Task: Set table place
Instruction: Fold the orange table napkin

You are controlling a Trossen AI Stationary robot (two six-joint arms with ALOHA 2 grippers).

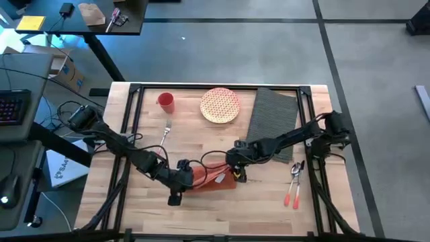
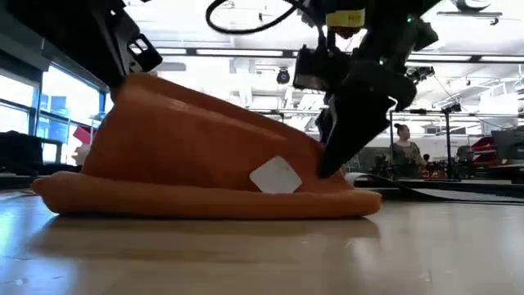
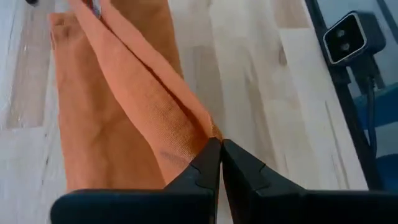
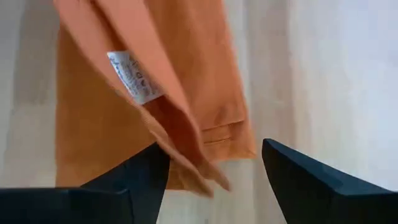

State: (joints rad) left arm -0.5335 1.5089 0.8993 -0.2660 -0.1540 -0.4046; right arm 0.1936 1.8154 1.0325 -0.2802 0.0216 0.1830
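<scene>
- Nearest the low camera lies the orange napkin (image 2: 205, 164), one layer lifted for folding.
- Left gripper (image 3: 219, 163) pinches its edge tight; right gripper (image 4: 211, 174) hangs spread at the other end.
- Grey placemat (image 1: 274, 123) waits on the table (image 1: 201, 215) at two o'clock, beside the plate (image 1: 220, 105).

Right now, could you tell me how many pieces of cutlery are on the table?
3: a fork lying below the red cup, and two red-handled utensils side by side near the right arm. The napkin may hide more.
</scene>
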